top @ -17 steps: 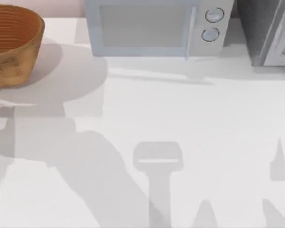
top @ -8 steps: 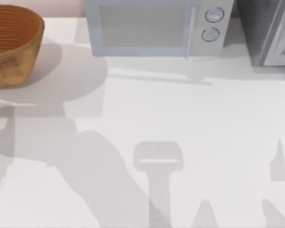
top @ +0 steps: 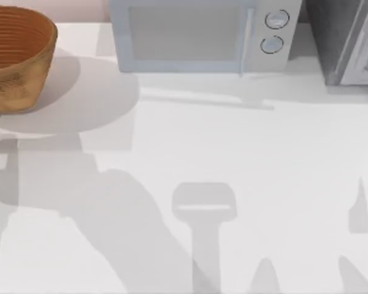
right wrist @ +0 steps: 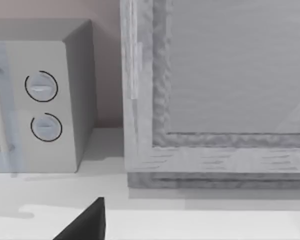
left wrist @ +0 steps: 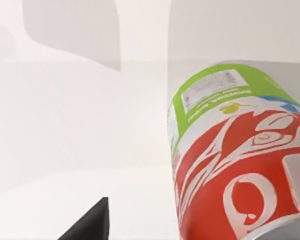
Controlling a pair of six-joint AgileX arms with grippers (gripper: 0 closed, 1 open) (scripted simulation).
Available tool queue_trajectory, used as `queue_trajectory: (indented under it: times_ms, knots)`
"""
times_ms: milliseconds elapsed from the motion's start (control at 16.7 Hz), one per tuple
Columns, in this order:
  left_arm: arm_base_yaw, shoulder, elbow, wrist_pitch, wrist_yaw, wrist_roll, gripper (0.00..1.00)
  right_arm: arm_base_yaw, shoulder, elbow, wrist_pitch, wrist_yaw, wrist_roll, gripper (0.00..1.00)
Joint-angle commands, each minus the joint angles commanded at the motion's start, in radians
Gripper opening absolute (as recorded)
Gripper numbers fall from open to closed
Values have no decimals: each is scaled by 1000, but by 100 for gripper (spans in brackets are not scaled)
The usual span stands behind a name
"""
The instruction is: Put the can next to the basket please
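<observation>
The can is seen close up by the left wrist camera, tilted, apparently lifted above the white surface. Whether the left gripper is clenched on it cannot be told. The basket sits at the surface's far left corner. Risks judged: slipping mid-carry, tipping if set down tilted, or bumping the basket wall.

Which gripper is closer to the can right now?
Left. The can looms right beside the left gripper's finger in the left wrist view; the right wrist view faces the microwave, with the can absent.
</observation>
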Motion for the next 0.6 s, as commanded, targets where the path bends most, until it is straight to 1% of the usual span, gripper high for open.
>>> queue_trajectory:
  times_ms: [360,600]
  knots:
    - [-3,-22,73,-108,-6,0,100,0,0,0,0,0,0,100]
    - [-12,-23,118,-127,-1,-4,100,0,0,0,0,0,0,100]
